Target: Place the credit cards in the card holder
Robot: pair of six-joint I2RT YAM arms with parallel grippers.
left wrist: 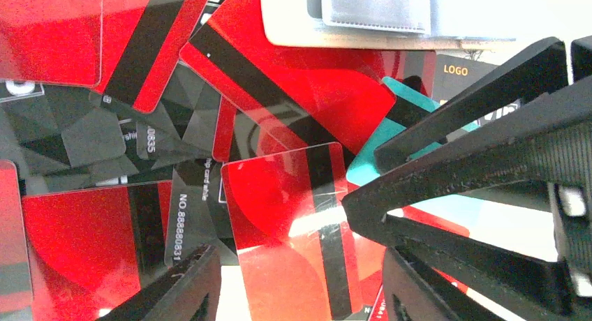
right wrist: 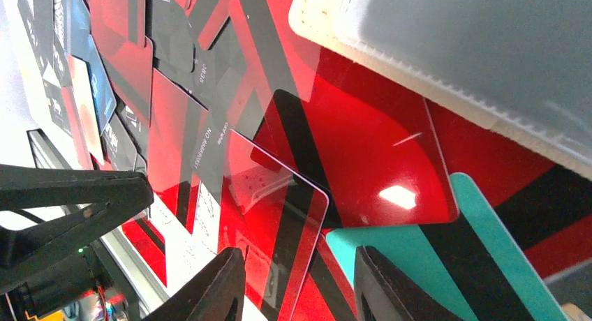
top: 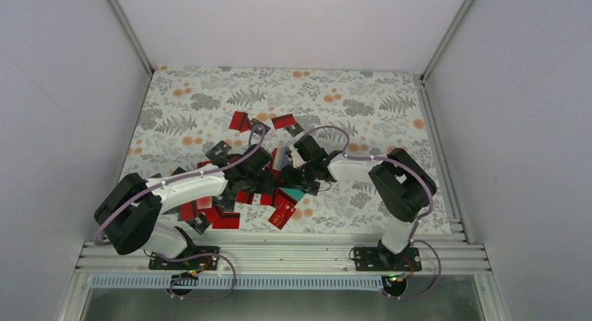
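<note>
**Credit cards [top: 282,214] heaped tight, 2 grippers nose to nose**

On the left, the left gripper [left wrist: 300,296] hangs low over the heap with its fingers spread. Nothing is pinched; a see-through red card [left wrist: 279,216] lies flat between them on top of others. The risk I see here is the overlap. The cards are thin, glossy and shingled, so closing on 1 could drag 2, or just skid it away.

Just to the right, the right gripper [right wrist: 297,293] is part open and empty, over that same red card and a teal card [right wrist: 433,272]. The 2 grippers are very near each other, each showing in the other's wrist view, so a reach by either arm could knock the other.

Beyond both, the card holder [right wrist: 447,63] lies on red cards with its tan rim and clear sleeves showing. Because it rests on loose cards, pulling 1 from under it would probably shift it. A sleeve mouth also looks hard to hit with a flat card.

From above, the floral cloth [top: 195,105] has open room left of the heap up to the left wall [top: 63,125], more beyond the heap, and more again around the right arm. The near side is the tight one: several cards lie close to the metal rail [top: 279,251], and a sweep could push them off the cloth
</note>
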